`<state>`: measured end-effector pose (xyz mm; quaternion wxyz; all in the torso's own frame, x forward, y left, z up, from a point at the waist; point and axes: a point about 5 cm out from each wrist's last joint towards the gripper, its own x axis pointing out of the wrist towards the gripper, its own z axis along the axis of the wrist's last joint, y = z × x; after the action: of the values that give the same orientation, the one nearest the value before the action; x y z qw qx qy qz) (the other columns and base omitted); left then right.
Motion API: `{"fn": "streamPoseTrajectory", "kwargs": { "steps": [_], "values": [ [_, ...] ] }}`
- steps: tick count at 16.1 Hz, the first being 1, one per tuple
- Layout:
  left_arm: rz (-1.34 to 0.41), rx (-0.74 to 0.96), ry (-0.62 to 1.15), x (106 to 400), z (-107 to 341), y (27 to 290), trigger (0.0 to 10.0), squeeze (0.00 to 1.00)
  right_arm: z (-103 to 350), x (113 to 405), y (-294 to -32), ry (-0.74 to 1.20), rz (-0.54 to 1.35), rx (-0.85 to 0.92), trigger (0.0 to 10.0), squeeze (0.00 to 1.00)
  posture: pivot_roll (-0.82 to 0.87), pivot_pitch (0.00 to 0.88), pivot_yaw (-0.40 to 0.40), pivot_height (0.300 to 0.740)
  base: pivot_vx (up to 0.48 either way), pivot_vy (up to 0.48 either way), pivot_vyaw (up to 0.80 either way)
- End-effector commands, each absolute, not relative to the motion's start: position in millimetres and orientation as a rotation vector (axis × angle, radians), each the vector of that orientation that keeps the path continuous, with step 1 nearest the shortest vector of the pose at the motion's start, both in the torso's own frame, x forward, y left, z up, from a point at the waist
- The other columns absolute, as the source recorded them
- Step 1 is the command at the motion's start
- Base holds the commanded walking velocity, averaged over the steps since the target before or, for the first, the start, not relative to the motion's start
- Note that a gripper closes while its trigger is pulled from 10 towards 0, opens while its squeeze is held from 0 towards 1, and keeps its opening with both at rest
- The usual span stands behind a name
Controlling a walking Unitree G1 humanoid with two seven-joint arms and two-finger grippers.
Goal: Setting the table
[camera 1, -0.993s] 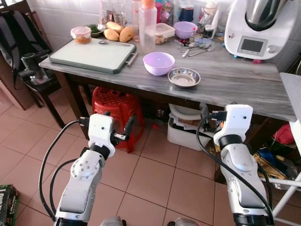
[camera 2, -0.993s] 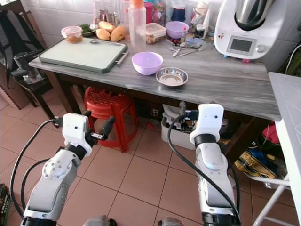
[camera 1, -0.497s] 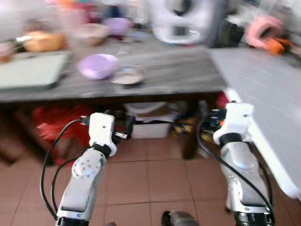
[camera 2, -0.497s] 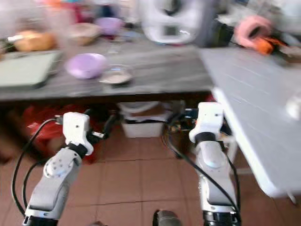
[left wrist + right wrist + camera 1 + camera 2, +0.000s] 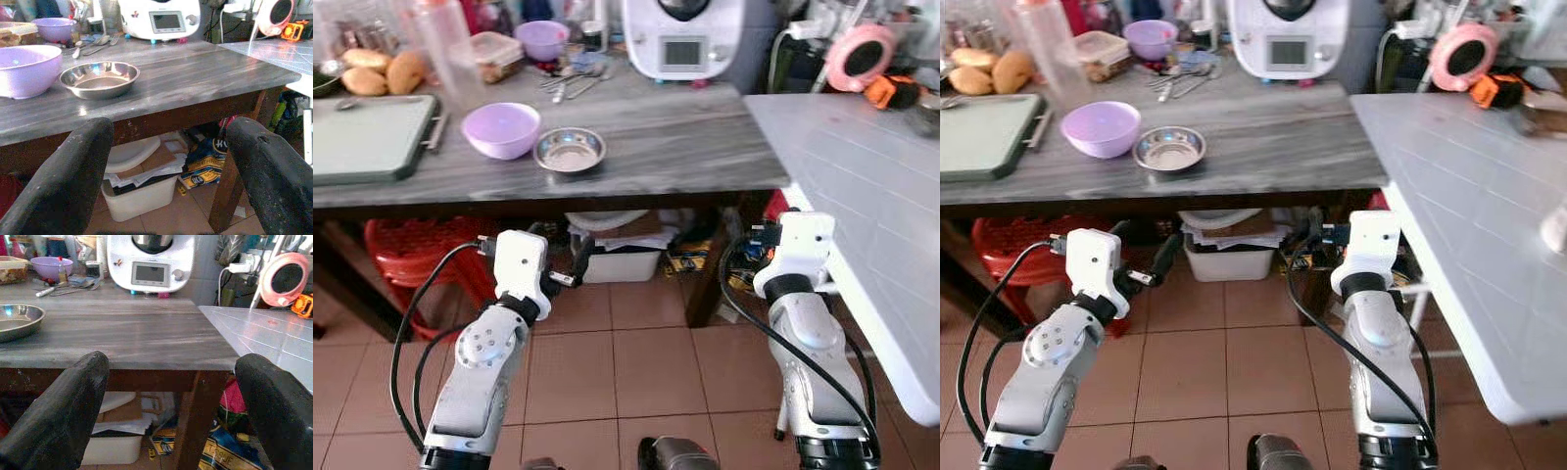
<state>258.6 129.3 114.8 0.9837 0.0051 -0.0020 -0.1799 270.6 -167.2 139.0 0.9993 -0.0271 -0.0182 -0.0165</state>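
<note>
Both the left tool (image 5: pixel 166 171) and the right tool (image 5: pixel 171 406) are held apart and empty before the grey wooden worktop (image 5: pixel 685 147). A round lilac plastic bowl (image 5: pixel 501 129) and a shallow steel dish (image 5: pixel 570 150) are seen just beside each other on it.

You are holding both arms raised and bent, with the left gripper (image 5: pixel 166 181) and right gripper (image 5: pixel 176 406) spreading their fingers wide, grasping nothing.
</note>
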Motion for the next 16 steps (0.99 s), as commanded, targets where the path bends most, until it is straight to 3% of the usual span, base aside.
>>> {"fn": "streamPoseTrajectory", "kwargs": {
  "steps": [1, 8, 16],
  "values": [
    [-0.377, 0.009, -0.023, 258.0, 118.3, 128.2, 10.0, 0.0, 138.0, 271.4, -169.7, -0.026, -0.036, -0.048, 10.0, 0.0, 0.01, 0.0, 0.0, 0.74, 0.0, -0.371, -0.5],
    [-0.386, 0.007, -0.027, 258.1, 118.6, 127.7, 10.0, 0.0, 136.4, 269.6, -169.3, -0.023, -0.031, -0.048, 10.0, 0.0, 0.01, 0.0, -0.002, 0.74, 0.0, -0.369, -0.7],
    [-0.386, 0.01, -0.03, 257.6, 118.7, 127.4, 10.0, 0.0, 138.8, 268.0, -165.0, -0.041, 0.013, -0.055, 10.0, 0.0, 0.0, 0.0, -0.003, 0.74, 0.0, -0.296, 0.0]
  ]
}}
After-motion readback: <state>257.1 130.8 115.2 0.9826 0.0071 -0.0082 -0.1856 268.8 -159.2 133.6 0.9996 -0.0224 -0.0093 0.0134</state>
